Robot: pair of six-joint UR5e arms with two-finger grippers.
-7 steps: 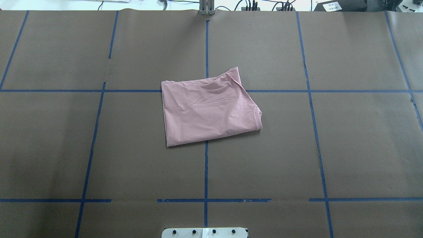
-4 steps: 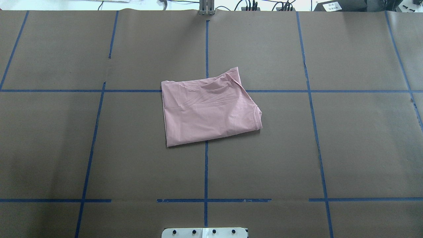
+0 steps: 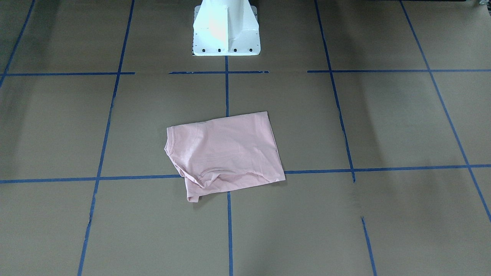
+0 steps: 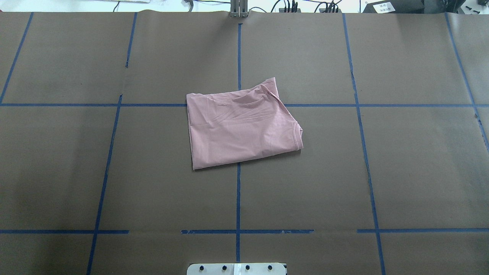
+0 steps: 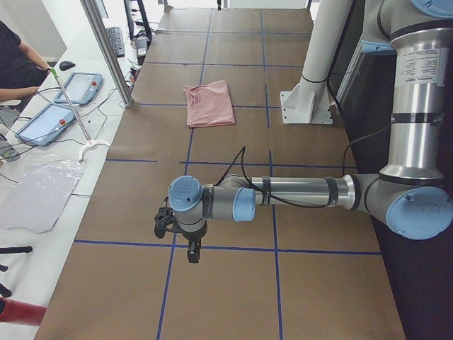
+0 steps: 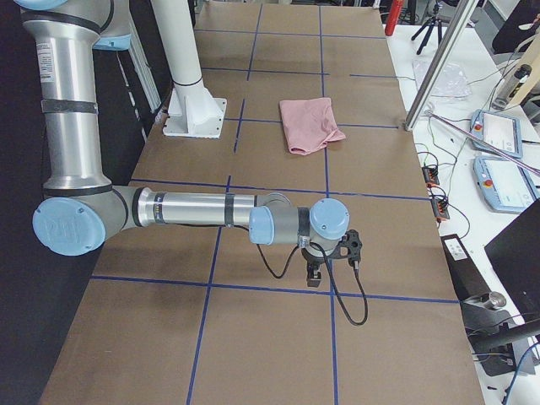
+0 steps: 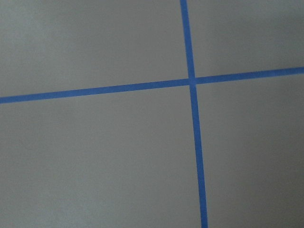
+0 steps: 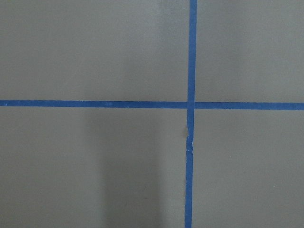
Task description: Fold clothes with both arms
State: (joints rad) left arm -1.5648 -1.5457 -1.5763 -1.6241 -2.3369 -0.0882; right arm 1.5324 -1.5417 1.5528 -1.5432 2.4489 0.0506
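Lying folded mid-frame, the pink T-shirt (image 4: 244, 126) looks soft and limp; pinch its corners. Left gripper (image 5: 191, 253), right gripper (image 6: 314, 279): openness cannot be told.

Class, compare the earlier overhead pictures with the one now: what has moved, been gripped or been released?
Nothing visibly changed. The folded pink T-shirt lies in the same place and shape on the brown table, with no gripper near it.

Folded T-shirt (image 4: 244, 126) on brown table (image 4: 420, 172)
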